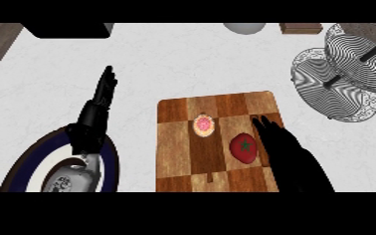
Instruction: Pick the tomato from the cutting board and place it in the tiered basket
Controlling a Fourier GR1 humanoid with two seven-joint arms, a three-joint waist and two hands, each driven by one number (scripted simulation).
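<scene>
Head view: round red tomato (pixel 243 147) lies on my brown checkered wooden cutting board (pixel 183 129), just left of my right hand (pixel 290 154), whose straight fingers hold nothing yet, placed beside it for grasping. Left hand (pixel 103 97) rests open.

The tomato (pixel 243 147) lies on the cutting board (pixel 183 129), tiered basket (pixel 345 74) behind-right.
</scene>
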